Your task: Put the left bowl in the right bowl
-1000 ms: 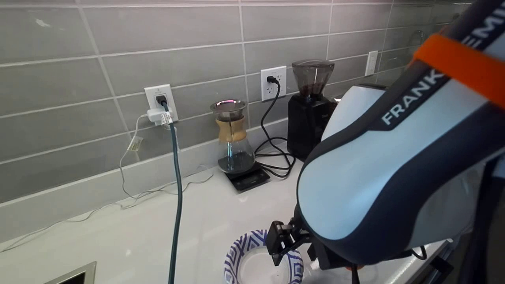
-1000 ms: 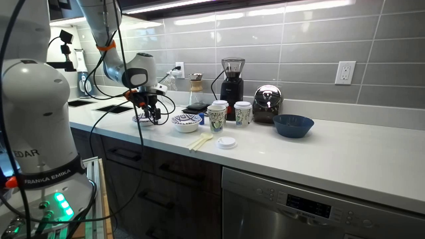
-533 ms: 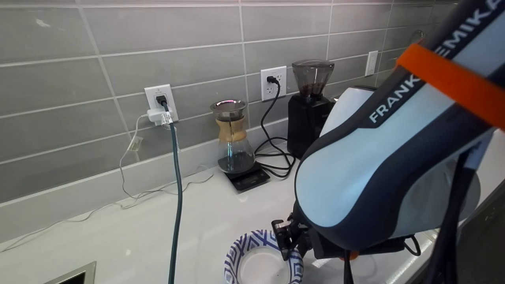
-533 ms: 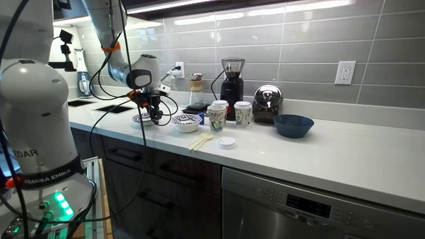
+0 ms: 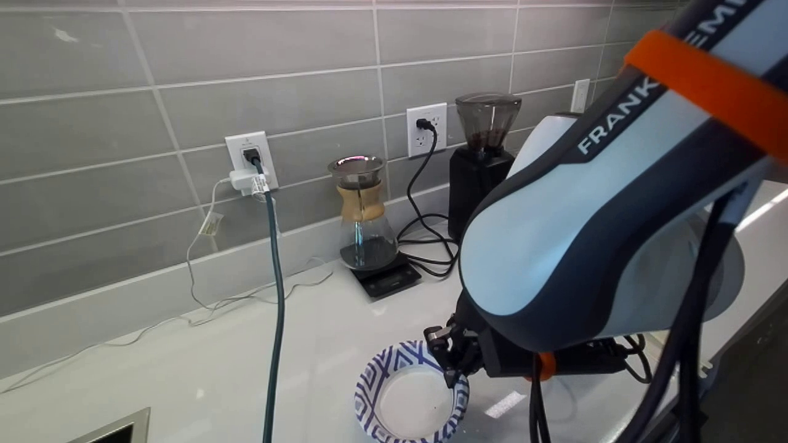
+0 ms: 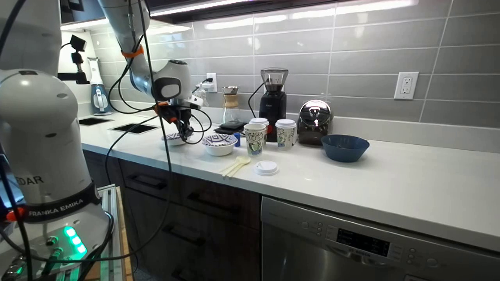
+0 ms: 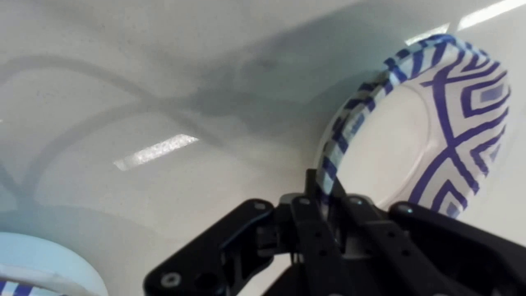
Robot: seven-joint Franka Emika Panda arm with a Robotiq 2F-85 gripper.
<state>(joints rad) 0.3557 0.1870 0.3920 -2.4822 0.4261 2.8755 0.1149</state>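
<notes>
The left bowl (image 5: 414, 403), white with bold blue chevrons round its rim, is pinched at the rim by my gripper (image 7: 325, 187). In the wrist view one finger lies outside the wall and one inside, with the rim (image 7: 328, 164) between them. The bowl appears still to rest on the counter, though any gap beneath is hard to judge. Standing on the counter beside it is the right bowl (image 6: 219, 145), white with a finer blue lattice pattern. Only part of that right bowl (image 7: 45, 263) shows at the lower left of the wrist view.
Patterned paper cups (image 6: 255, 138), a blue cap (image 6: 237, 139), pale spoons (image 6: 236, 166) and a white lid (image 6: 266, 168) lie beyond the right bowl. A dark blue bowl (image 6: 344, 148) stands farther along. Behind are a coffee carafe (image 5: 368, 227) and a grinder (image 5: 477, 191).
My gripper has come to the left bowl's rim and shut on it. The bowl has shifted a little up in both exterior views and nearer the right bowl.
</notes>
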